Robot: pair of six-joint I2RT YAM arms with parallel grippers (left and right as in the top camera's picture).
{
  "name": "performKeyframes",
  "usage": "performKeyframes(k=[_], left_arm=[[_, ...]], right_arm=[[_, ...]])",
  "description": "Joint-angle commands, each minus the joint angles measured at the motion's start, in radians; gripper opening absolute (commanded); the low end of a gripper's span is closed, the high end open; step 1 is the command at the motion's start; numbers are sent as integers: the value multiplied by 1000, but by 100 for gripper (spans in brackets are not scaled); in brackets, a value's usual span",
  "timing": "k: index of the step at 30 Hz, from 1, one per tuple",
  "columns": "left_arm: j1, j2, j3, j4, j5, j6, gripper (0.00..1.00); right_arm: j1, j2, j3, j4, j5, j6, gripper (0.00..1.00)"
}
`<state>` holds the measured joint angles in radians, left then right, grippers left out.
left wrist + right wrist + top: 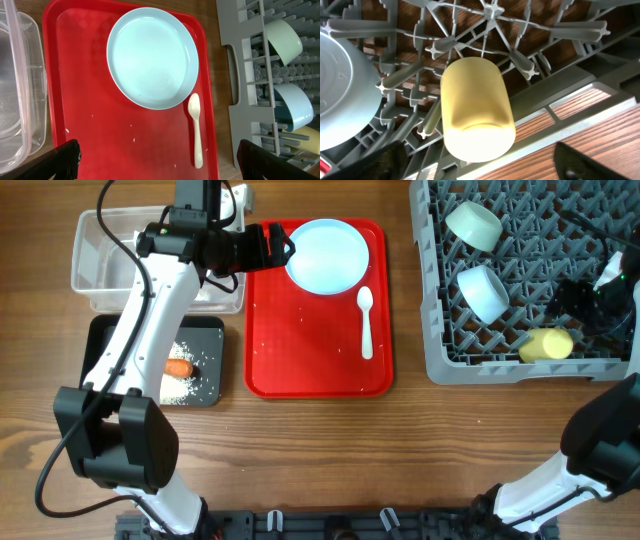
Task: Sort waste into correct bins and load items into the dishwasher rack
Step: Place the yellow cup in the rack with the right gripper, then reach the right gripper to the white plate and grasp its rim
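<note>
Small yellow plastic cup [477, 107] lay sideways in the grey pegged plastic dishwasher rack [430, 330] under the wide, empty right gripper [477, 150]; loading step judged in hand, round light-blue plate [152, 57] and white plastic spoon [196, 130] on the flat red tray [90, 100] beneath the wide-open left gripper [157, 150], rim pinch likely needed next.

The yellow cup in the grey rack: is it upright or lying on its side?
On its side. From overhead, the yellow cup shows its long side wall, lying flat in the grey rack.
</note>
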<state>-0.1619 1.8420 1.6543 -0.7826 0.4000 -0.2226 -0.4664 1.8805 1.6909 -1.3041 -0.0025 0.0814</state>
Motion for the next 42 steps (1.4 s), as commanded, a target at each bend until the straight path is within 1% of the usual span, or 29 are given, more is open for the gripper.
performKeyframes(k=[1,5,7,10,13,15,17,19,21,23,24,25,30,32,33,34,36,37,38,40,42], left_arm=[[1,-2,7,1,-10,6,100],[1,-2,7,1,-9,6,100],[1,-2,7,1,-10,6,100],[1,-2,7,1,-10,6,100],[1,-2,7,1,-9,6,100],[1,-2,7,1,-9,6,100],[1,-2,7,1,-10,6,100],[1,-2,7,1,-10,6,100],[1,-2,7,1,-10,6,100],[1,-2,7,-1,-42,6,100],[1,-2,7,-19,-115,6,100],[1,-2,7,-55,-197,6,100],[1,-2,7,-114,-320,6,100],[1,-2,7,-126,-382,6,100],[1,-2,7,-129,-410,6,100],[1,-2,7,-132,-426,6,100],[1,-2,7,-132,-444,6,100],[1,-2,7,-132,-443,6,100],[1,-2,7,-132,-443,6,100],[1,-2,7,-132,-443,6,100],[1,-2,7,-132,-443,6,100]], right_arm=[[2,6,1,6,-51,-3,100],[29,-73,129,0,-183,-46,100],[84,-142,190,18,-277,-83,100],[208,-203,219,81,-299,-74,100],[410,-199,218,212,-321,-23,100],[502,-166,218,336,-256,63,100],[577,-105,218,485,-241,129,100],[634,-2,218,599,-241,182,100],[660,82,218,651,-254,196,100],[691,212,218,694,-267,215,100],[703,306,218,706,-263,215,100],[703,348,218,708,-244,215,100],[708,422,218,725,-208,196,99],[715,438,218,731,-206,166,93],[723,448,218,735,-206,146,86],[727,452,218,737,-207,132,83],[742,466,218,738,-195,101,72],[747,473,218,739,-188,103,63],[751,484,218,739,-176,104,57],[755,497,217,742,-157,105,53],[755,500,217,739,-115,111,52]])
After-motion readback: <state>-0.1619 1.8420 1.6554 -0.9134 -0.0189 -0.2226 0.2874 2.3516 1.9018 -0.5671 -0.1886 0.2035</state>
